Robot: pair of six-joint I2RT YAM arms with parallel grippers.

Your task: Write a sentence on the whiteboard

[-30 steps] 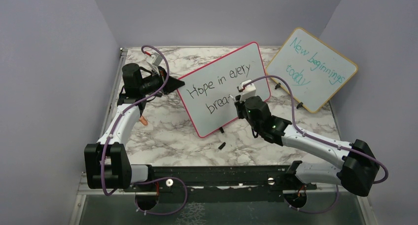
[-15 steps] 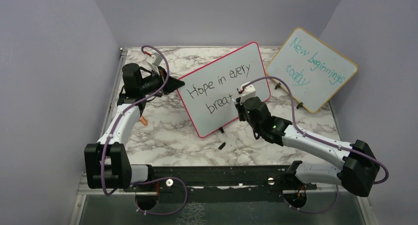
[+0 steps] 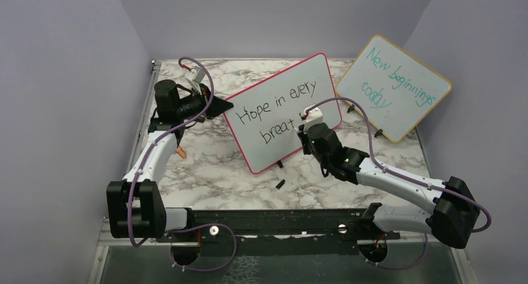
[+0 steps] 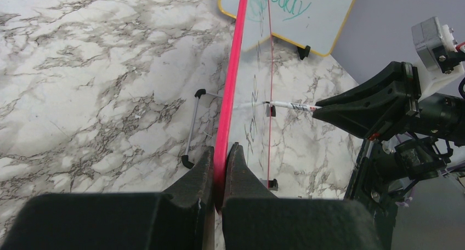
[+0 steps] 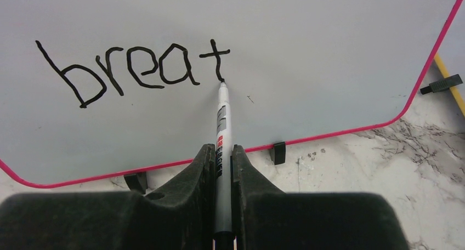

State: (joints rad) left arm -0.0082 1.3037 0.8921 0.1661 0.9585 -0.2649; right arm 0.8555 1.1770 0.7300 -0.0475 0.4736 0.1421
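R fingers (image 5: 204,165) are clamped tight on the marker (image 5: 222,118). The barrel runs straight out ahead of them, and the tip looks to be touching the whiteboard (image 5: 329,47) at the foot of the "t". L fingers (image 4: 237,165) are pinched shut on the board's pink edge, which stands up between them, so it's braced.

The sentence (image 3: 277,106) reads "Hope in every / breat". It sits ahead and left of the R fingertips, w/ only the "h" to go by my reckoning.

For that I'd lift the tip a touch and shift right of the "t" w/ a small gap. I'd start at ascender height and pull one firm downstroke, then hump over and back down to baseline. Pressure light & even – push too hard and the board could twist in the L grip or skid on the table (image 5: 384,168). There's plenty of blank board right of the tip before the frame.
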